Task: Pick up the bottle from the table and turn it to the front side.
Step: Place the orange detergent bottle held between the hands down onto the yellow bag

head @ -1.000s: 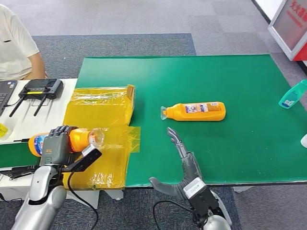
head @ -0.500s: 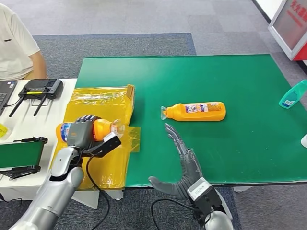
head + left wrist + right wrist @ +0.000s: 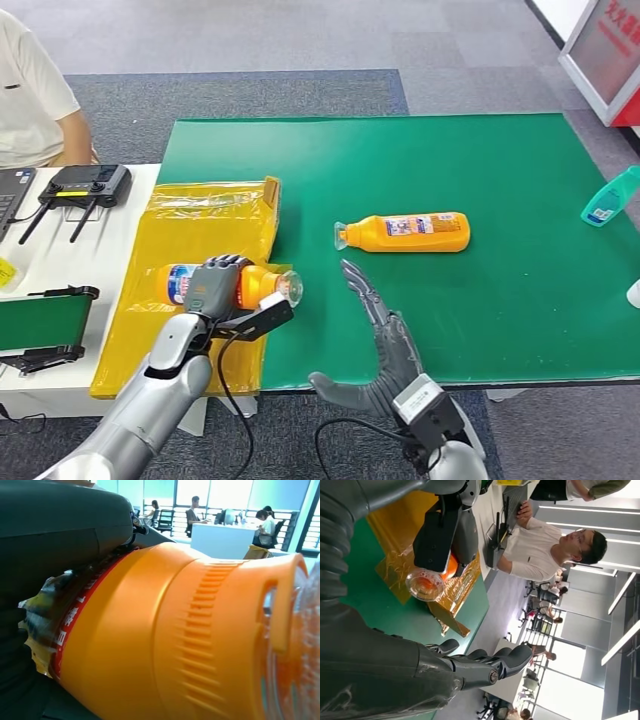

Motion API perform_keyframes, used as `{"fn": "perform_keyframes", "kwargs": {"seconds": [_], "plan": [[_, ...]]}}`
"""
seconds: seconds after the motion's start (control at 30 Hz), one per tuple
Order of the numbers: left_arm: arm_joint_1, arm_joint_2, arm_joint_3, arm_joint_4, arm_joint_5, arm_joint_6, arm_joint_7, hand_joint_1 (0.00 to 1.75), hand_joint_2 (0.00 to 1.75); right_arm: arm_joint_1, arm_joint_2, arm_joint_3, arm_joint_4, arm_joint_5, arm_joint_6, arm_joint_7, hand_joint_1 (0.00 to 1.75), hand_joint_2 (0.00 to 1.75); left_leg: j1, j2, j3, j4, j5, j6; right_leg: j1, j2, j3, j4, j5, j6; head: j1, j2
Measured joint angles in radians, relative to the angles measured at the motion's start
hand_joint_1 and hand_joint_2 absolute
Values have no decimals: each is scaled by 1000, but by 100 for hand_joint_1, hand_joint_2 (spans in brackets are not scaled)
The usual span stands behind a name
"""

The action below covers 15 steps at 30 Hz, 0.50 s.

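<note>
Head view, left hand (image 3: 215,285): our fingers wrap the orange bottle (image 3: 260,285), held sideways above the yellow bags (image 3: 181,230).
Right hand (image 3: 377,325): fingers spread wide, holding nothing, over the green worktop (image 3: 468,160).
Risk: we judge the smooth bottle may slip during turning.

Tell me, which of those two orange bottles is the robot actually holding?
The orange bottle over the yellow plastic sheet, gripped by the left hand. The other orange bottle lies untouched on the green table, beyond the open right hand.
</note>
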Motion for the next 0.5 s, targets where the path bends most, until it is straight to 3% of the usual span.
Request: {"fn": "perform_keyframes", "kwargs": {"seconds": [0.1,0.23,0.5], "plan": [[-11,-2,-8,25,0,4,2,175,175,3,-4,-2,-2,0,0,0,0,175,0,0,0,0,0,0,0,0,0,0,0,0,0,0],[-19,-3,-15,44,1,3,6,0,175,6,-8,-5,-6,-1,-3,0,0,175,0,0,1,0,1,0,0,0,1,0,1,0,0,0],[-13,-4,-7,66,44,23,8,0,175,46,-16,-39,-26,-5,-2,4,0,175,0,0,0,0,1,0,0,0,0,0,1,0,0,0]]}}
